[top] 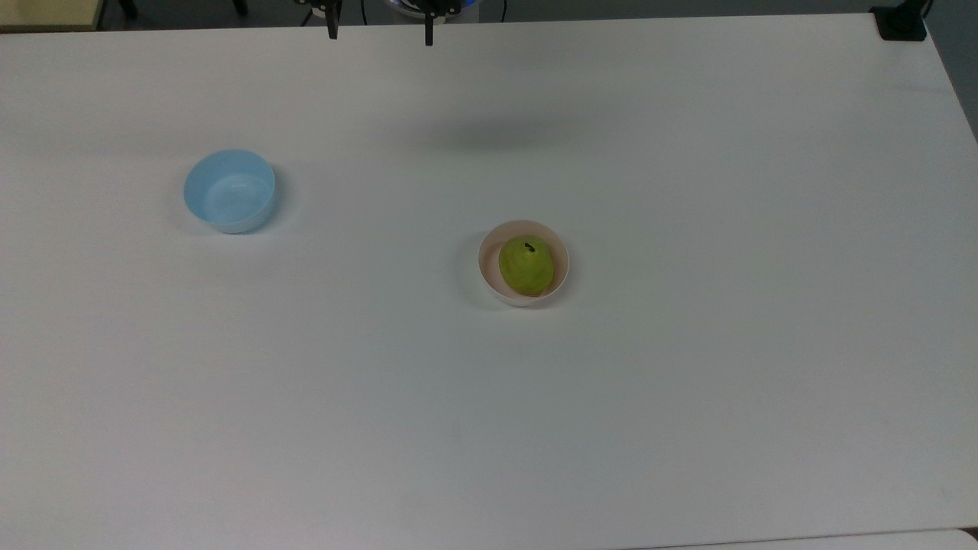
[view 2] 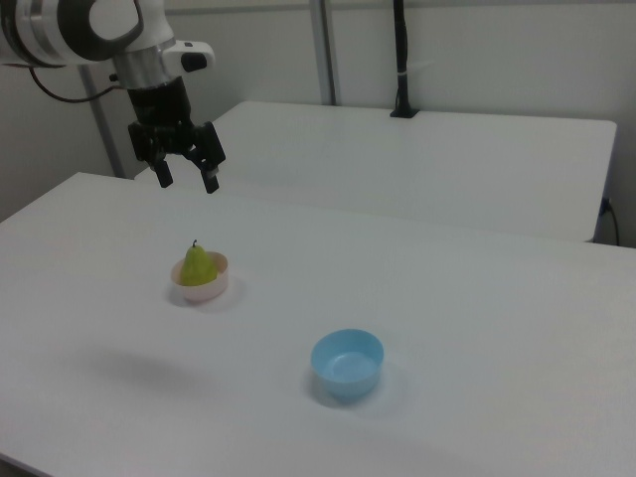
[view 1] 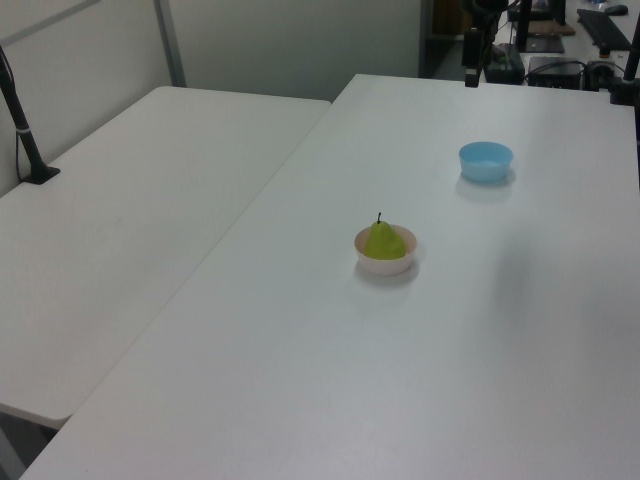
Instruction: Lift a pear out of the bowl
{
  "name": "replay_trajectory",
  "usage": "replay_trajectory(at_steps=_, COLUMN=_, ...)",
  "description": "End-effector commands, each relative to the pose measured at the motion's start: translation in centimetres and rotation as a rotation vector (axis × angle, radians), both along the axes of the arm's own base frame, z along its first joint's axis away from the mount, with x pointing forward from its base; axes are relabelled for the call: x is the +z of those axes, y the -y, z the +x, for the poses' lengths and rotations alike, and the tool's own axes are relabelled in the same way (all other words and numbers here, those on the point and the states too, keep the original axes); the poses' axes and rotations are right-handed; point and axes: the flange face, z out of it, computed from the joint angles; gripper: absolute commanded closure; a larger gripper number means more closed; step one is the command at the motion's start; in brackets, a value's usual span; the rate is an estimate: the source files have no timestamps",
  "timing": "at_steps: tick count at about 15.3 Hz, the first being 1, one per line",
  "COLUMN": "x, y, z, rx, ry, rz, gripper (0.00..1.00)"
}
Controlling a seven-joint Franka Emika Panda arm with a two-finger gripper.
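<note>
While the small yellow-green pear [top: 526, 266] with its short dark stem sits inside the small round pale pink plastic bowl [top: 487, 269], the robot's black two-finger hand [view 2: 186, 176] hangs high above the white desk [top: 688, 397], empty, fingers spread wide. In the right view the hand is at about 12 o'clock from the pink bowl [view 2: 213, 289], well apart from it, with the fingers [view 2: 212, 180] pointing down. In the top view the two fingertips [top: 332, 30] show at the upper edge, at roughly 11 o'clock from the pear. The pear stands upright, stem up, in the left view [view 1: 383, 240], filling most of the bowl [view 1: 385, 265]. A round light blue plastic bowl [top: 229, 191] rests on the same desk, well apart from the pink bowl, at about 10 o'clock from it in the top view. A second white desk [view 1: 130, 200] adjoins on the left view's left.
</note>
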Motion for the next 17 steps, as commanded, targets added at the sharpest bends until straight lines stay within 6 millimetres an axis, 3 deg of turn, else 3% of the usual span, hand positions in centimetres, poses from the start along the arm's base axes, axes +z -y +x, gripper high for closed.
replay_trajectory(at_steps=1, x=0.1, y=0.1, z=-0.8, rx=0.035, ry=-0.014, rz=0.019, gripper=0.0)
replay_trajectory(at_steps=9, x=-0.2, y=-0.2, z=-0.5, rx=0.04, ry=-0.009, rz=0.024, gripper=0.0)
replay_trajectory(at_steps=14, x=-2.1, y=-1.8, z=0.7, rx=0.153, ry=-0.023, rz=0.066, gripper=0.0)
replay_trajectory(at_steps=17, x=-4.5, y=-3.5, z=2.2, rx=0.208, ry=-0.023, rz=0.065, gripper=0.0)
